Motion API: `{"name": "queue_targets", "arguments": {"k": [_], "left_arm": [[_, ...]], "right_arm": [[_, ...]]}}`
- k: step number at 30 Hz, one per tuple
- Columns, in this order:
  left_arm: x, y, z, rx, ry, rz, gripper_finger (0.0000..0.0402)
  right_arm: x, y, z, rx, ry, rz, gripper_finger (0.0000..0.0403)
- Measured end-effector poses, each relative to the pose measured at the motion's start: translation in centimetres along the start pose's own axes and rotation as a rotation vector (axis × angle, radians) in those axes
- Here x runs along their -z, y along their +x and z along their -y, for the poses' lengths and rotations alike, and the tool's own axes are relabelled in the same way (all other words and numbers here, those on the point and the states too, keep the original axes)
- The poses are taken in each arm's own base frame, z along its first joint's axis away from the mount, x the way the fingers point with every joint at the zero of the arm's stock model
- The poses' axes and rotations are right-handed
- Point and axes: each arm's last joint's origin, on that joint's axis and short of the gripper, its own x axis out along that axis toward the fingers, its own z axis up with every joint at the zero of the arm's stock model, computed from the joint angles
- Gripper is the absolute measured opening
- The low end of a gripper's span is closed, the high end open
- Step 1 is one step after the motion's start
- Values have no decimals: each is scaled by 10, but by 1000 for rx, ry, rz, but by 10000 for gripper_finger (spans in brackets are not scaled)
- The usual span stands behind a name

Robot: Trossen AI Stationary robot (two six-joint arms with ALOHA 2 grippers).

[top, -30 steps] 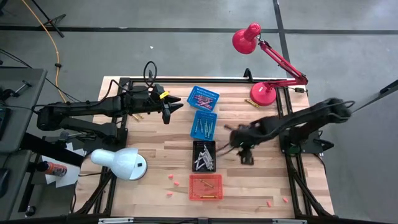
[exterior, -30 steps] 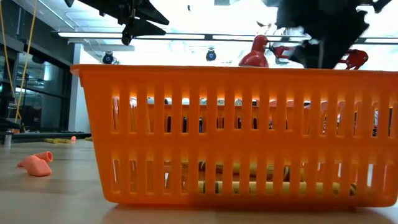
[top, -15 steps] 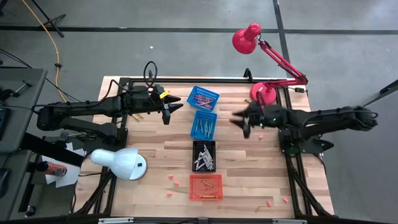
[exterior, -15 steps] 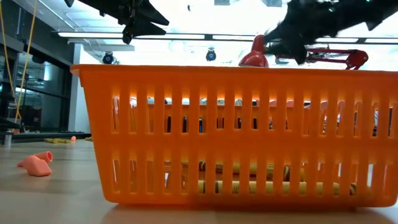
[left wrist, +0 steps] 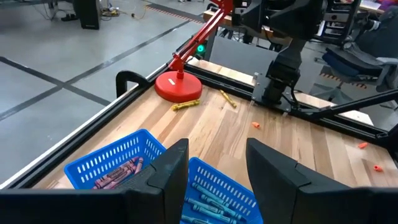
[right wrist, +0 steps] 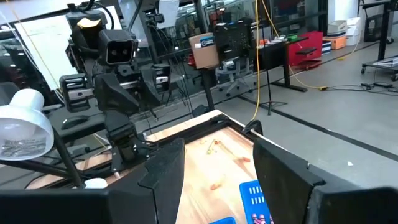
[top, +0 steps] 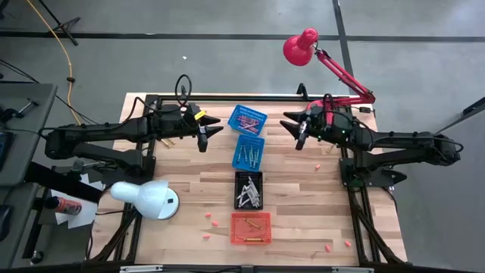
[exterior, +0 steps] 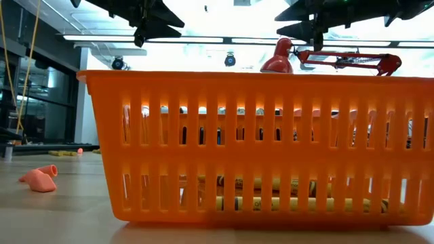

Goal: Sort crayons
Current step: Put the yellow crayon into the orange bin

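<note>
Left gripper (top: pixel 213 132) hovers beside the two blue baskets (top: pixel 248 120), jaws apart, empty. Right gripper (top: pixel 292 129) hangs near the red lamp's base (top: pixel 322 115), jaws apart, empty. Crayons (top: pixel 251 223) are sorted into four baskets down the table's (top: pixel 189 189) middle: blue, blue, black (top: pixel 248 189), orange (top: pixel 250 228).
</note>
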Motion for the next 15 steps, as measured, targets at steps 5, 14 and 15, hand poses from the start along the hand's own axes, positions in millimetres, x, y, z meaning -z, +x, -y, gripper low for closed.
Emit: {"name": "queue_targets", "arguments": {"k": [5, 14, 15], "left_arm": [[0, 0, 0, 0, -1, 0, 149], [-3, 0, -5, -63, -87, 40, 149], [-5, 0, -8, -94, -98, 44, 149]], "right_arm": [[2, 0, 1, 5, -4, -22, 185], [5, 0, 2, 31, 15, -47, 185], [5, 0, 2, 41, 20, -46, 185]]}}
